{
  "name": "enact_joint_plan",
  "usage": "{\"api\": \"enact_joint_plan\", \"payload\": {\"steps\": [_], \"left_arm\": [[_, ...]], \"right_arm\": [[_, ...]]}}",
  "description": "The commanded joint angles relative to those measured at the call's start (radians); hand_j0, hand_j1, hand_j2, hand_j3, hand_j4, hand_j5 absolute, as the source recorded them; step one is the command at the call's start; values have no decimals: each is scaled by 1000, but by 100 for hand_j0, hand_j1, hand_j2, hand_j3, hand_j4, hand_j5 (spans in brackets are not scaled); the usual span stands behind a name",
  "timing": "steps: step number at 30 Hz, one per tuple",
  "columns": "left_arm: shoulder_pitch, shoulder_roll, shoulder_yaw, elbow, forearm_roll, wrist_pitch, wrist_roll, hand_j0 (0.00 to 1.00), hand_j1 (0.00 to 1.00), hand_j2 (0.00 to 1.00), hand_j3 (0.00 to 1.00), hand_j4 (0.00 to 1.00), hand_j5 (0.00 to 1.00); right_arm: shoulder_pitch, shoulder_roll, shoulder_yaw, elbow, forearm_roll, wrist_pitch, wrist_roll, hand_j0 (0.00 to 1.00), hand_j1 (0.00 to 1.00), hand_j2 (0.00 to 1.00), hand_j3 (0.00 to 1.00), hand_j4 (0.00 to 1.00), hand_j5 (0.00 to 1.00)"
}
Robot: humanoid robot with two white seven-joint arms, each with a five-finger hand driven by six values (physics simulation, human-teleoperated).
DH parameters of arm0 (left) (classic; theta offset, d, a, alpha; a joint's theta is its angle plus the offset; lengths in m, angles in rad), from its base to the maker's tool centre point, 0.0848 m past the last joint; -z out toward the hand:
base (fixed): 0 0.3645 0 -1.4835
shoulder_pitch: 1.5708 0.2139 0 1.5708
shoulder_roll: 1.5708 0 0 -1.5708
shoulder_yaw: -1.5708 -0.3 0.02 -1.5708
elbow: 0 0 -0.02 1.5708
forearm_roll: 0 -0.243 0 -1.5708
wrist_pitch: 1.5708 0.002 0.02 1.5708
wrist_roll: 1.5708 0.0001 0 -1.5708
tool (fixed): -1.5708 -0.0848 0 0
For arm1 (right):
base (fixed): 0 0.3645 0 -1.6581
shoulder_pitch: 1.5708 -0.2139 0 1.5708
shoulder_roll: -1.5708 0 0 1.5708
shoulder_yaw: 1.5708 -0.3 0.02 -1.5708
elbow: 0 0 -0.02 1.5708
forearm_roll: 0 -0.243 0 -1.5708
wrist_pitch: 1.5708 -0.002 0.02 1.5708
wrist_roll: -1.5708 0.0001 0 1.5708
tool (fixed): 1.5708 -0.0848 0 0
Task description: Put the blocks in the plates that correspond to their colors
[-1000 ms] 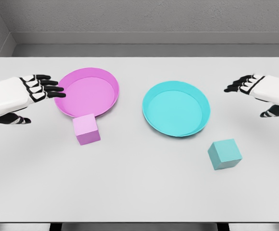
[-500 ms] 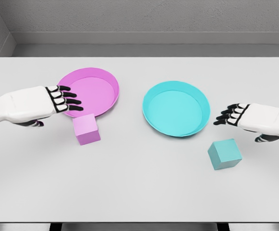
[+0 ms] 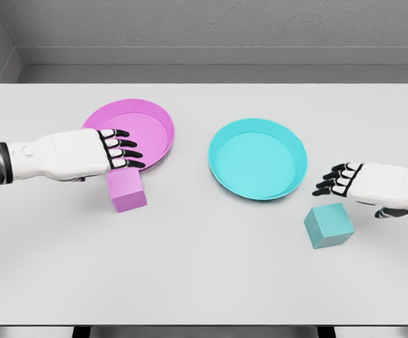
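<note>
Both arms have been brought inward and lower since the earlier frames: the left hand [image 3: 109, 152], fingers spread and holding nothing, now hovers over the near rim of the pink plate [image 3: 148, 116], just behind the pink block [image 3: 126, 190]; the right hand [image 3: 359, 182], fingers loosely curled and empty, is poised just behind the teal block [image 3: 328, 225]. Each hand should be lowered squarely over its block so that opposite flat faces are gripped. Both blocks are matte cubes, resting on the tabletop [image 3: 204, 282] toward its near edge, in front of their plates; the teal plate [image 3: 288, 141] is empty.
</note>
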Motion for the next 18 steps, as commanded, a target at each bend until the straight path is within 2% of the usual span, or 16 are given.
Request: {"api": "enact_joint_plan", "payload": {"steps": [1, 4, 6, 12, 18], "left_arm": [[-2, -32, -5, 1, -40, 1, 0, 100, 100, 100, 100, 100, 100], [-9, -32, -27, 3, -45, 1, 0, 100, 100, 100, 100, 100, 100], [-9, -32, -38, 3, -45, 1, 0, 100, 100, 100, 100, 100, 100], [-11, -37, -54, 8, -93, 1, 0, 100, 100, 100, 100, 100, 100], [-11, -58, -68, 21, -133, 1, 0, 100, 100, 100, 100, 100, 100]], "right_arm": [[0, -6, 24, -1, -4, 2, 0, 100, 100, 100, 100, 100, 100], [-6, -6, 60, -1, -4, 2, 0, 100, 100, 100, 100, 100, 100], [-18, -38, 57, -1, -4, 2, 0, 100, 100, 100, 100, 100, 100], [-21, -41, 58, -4, -4, 2, 0, 100, 100, 100, 100, 100, 100], [-74, -41, 58, -4, -16, 2, -13, 100, 100, 100, 100, 100, 100]]}}
